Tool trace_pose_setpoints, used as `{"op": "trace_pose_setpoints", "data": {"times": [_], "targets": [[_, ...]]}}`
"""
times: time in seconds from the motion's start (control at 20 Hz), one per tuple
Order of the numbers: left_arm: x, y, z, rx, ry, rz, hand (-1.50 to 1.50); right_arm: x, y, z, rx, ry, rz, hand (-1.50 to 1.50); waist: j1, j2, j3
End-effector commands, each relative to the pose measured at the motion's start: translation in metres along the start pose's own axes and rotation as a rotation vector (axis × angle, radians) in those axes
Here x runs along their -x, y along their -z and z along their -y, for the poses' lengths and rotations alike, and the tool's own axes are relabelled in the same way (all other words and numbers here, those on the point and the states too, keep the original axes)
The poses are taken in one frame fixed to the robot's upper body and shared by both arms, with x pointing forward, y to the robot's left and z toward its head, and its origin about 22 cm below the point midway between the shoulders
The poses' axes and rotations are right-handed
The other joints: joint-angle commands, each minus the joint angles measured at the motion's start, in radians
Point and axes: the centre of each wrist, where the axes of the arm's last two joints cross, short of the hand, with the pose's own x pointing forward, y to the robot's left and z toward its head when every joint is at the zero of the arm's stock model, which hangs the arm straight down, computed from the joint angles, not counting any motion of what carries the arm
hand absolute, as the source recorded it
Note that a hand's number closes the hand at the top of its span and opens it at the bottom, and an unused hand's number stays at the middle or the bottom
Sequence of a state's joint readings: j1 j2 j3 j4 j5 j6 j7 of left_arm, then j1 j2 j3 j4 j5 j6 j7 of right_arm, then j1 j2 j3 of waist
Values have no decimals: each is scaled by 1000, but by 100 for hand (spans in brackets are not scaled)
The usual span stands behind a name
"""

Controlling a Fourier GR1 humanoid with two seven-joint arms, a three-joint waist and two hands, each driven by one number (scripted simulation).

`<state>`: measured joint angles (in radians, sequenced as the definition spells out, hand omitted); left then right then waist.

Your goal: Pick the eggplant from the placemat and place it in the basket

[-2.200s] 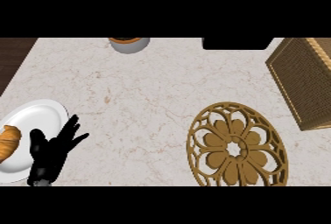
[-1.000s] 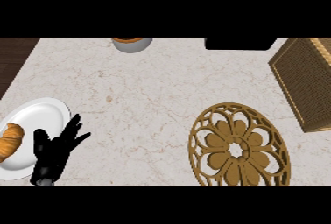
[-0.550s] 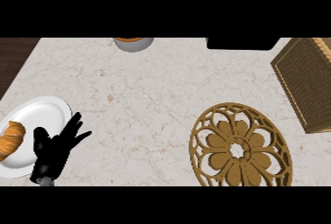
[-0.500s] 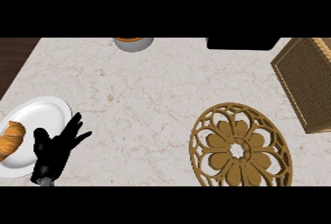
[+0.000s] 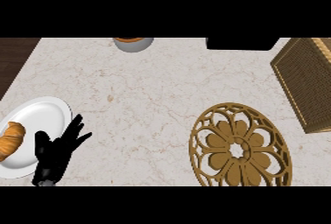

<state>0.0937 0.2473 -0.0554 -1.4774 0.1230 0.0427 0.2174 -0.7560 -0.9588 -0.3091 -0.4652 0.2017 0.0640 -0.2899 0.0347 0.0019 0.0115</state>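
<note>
I could find no eggplant anywhere on the counter [image 5: 149,83]; the gold openwork placemat [image 5: 241,151] at lower right lay bare. The wicker basket [image 5: 309,83] stood at the right edge, just beyond the placemat. By my judgement an eggplant would be light, smooth-skinned and a bit slippery, best taken across its thick middle. My left hand [image 5: 57,151] rested at lower left, fingers spread apart and holding nothing, beside the white plate [image 5: 39,113] with its croissant [image 5: 9,140]. The right hand was out of sight.

Even, bright light on the counter [image 5: 149,87] (shadows faint, no glare).
</note>
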Motion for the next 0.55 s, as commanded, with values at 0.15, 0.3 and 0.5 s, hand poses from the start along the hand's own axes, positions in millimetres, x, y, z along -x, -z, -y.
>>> {"op": "trace_pose_setpoints", "data": {"times": [0.15, 0.3, 0.5], "targets": [[27, -9, -3, -12, 12, -148, 0, 9, -8, 56, 93, 160, -58, -150, -9, 10, -9], [7, -7, 11, 2, 5, -127, 0, 20, -17, 72, 161, 159, -88, -150, -6, 11, -7], [16, -1, 13, 11, -3, -119, 0, 40, -38, 99, 164, 161, -143, -150, -11, 13, -7]]}}
